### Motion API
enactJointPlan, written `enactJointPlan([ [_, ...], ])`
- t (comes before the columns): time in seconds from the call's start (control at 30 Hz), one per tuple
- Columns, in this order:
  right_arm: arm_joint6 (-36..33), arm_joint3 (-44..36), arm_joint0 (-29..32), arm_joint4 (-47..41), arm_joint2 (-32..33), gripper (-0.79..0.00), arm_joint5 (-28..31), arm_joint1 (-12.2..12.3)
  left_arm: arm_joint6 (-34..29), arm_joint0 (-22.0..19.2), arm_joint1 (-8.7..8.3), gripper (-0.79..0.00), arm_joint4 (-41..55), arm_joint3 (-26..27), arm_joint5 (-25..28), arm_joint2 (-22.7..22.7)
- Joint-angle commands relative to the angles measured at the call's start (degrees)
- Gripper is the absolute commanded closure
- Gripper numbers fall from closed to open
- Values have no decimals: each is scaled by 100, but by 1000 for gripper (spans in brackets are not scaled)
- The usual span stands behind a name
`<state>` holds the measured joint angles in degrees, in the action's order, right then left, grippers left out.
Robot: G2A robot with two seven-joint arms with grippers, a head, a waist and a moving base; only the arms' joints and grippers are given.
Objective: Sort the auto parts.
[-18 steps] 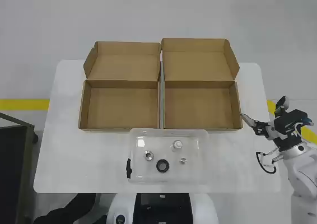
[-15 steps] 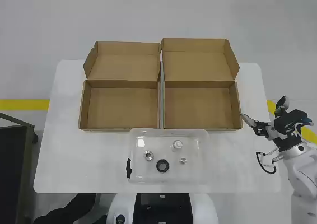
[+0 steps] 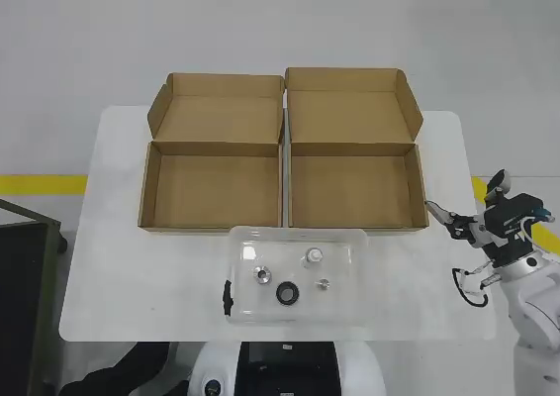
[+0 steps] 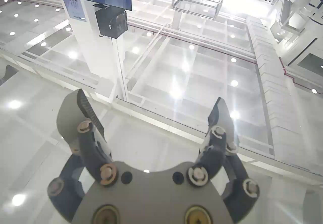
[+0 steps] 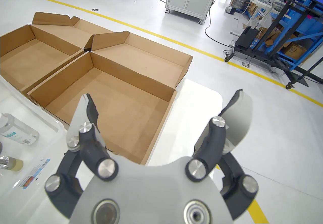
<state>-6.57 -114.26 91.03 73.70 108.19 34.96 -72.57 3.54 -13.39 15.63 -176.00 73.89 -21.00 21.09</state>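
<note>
In the top view the auto parts, among them a silver bushing [image 3: 260,274], a black ring [image 3: 287,293] and a small nut [image 3: 325,285], lie in a clear tray [image 3: 351,309] at the lower centre of the white worktop [image 3: 112,247]. Just above the tray, two open cardboard boxes [image 3: 211,190] sit side by side. The right hand [image 3: 448,246] hovers at the worktop's right edge, fingers spread wide and holding nothing. The left hand [image 4: 150,97] is also wide open and empty.

Two open brown cardboard boxes [image 3: 213,191]. One clear plastic tray [image 3: 344,241]. In it: two small silver metal pieces [image 3: 260,275], one black ring [image 3: 287,294], one white-capped piece [image 3: 313,257].
</note>
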Motion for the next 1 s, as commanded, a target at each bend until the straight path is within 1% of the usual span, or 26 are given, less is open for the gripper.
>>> enactJointPlan([
  [0.0, 0, 0, 0, 0, 0, -784, 0, 0, 0, 0, 0, -784, 0, 0, 0, 0],
  [0.47, -1, -10, 2, 7, -16, -785, -17, 1, 0, 0, 0, -785, 0, 0, 0, 0],
  [0.53, -46, -36, -3, 45, -108, -785, -8, 11, 0, 0, 0, -785, 0, 0, 0, 0],
  [0.7, -277, 11, -156, 48, -375, -785, 319, 55, 0, 0, 0, -785, 0, 0, 0, 0],
  [0.97, -564, 80, -445, 10, -928, -785, 646, 106, 0, 0, 0, -785, 0, 0, 0, 0],
])
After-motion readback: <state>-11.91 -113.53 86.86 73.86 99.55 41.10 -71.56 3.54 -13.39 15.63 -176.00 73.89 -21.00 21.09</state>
